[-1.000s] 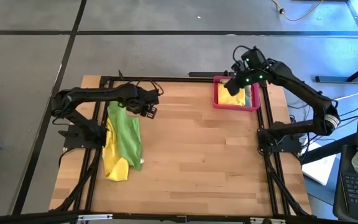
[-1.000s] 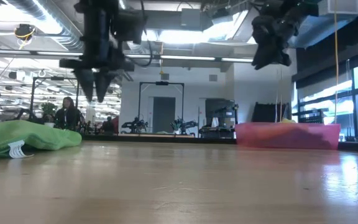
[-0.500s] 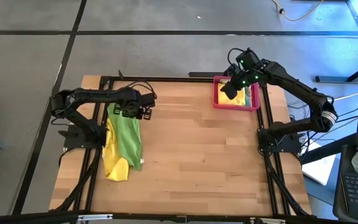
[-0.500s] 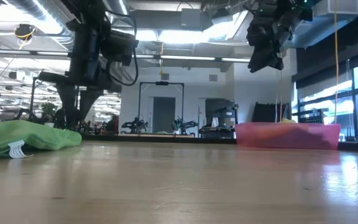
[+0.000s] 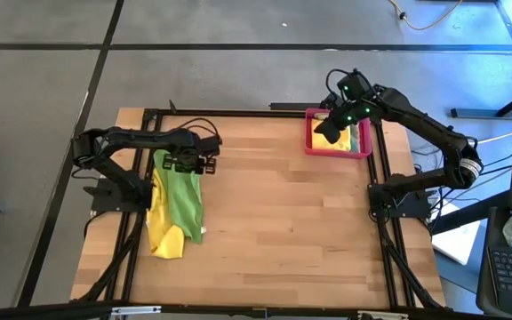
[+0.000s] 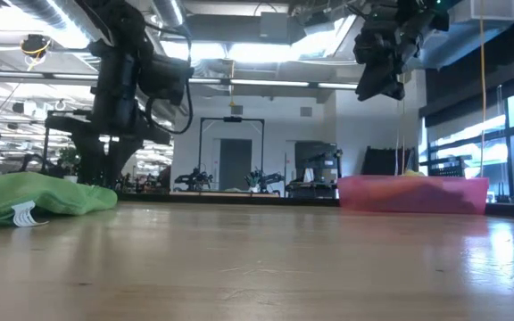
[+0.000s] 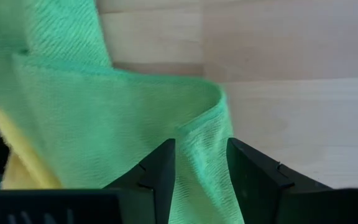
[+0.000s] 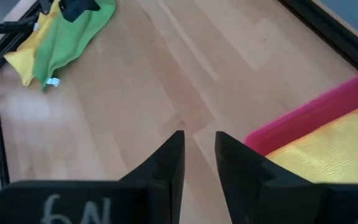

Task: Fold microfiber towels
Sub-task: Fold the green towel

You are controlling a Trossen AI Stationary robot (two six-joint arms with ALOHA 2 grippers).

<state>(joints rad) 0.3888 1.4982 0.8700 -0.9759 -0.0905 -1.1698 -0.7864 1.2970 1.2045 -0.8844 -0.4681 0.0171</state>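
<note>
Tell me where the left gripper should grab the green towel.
Probably the green towel's folded corner, the rounded fold nearest the bare wood. It sits raised, and the left gripper hangs open right over it, so come straight down and pinch across the fold.

yellow towel (image 5: pixel 164 233) — mostly under green towel (image 5: pixel 181 194)

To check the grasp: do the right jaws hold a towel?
No, the right gripper is empty, with bare table between its jaws.

No legible text, labels or signs except white handwritten marks like "6N" on the right gripper.
</note>
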